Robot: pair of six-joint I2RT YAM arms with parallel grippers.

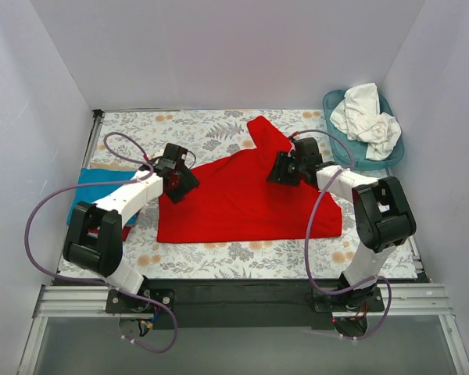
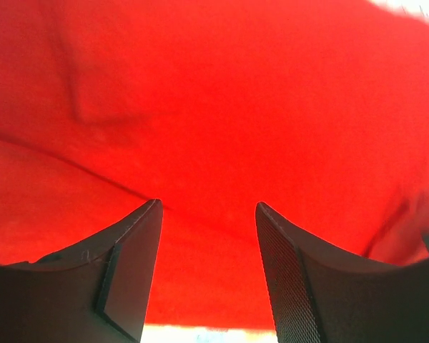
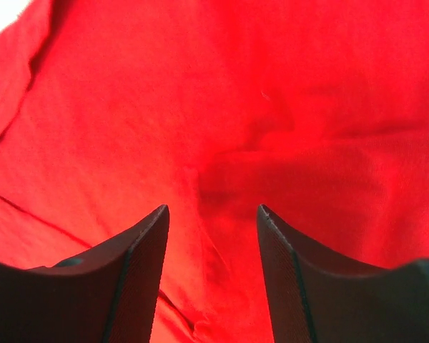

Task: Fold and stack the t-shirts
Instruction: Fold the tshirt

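Along the left edge of the worktop [image 1: 219,262], turquoise t-shirt [image 1: 84,187]: lies flat, partly under the left arm and just beside the red one.
Left end effector [image 1: 178,181]: sits low at the red shirt's left edge. Its fingers [image 2: 129,264] are parted with a clear gap and clamp nothing. Red cloth fills the view beyond the tips; contact cannot be told.
Red t-shirt [image 1: 242,199]: spread across the middle of the worktop, creased, with one sleeve pointing toward the far wall.
Right end effector [image 1: 285,168]: over the shirt's far right part near that sleeve. Its fingers [image 3: 129,271] are also apart, gripping nothing, with wrinkled red cloth between them.
White t-shirts [image 1: 367,117]: bundled in the teal basket [image 1: 332,100] at the far right corner.
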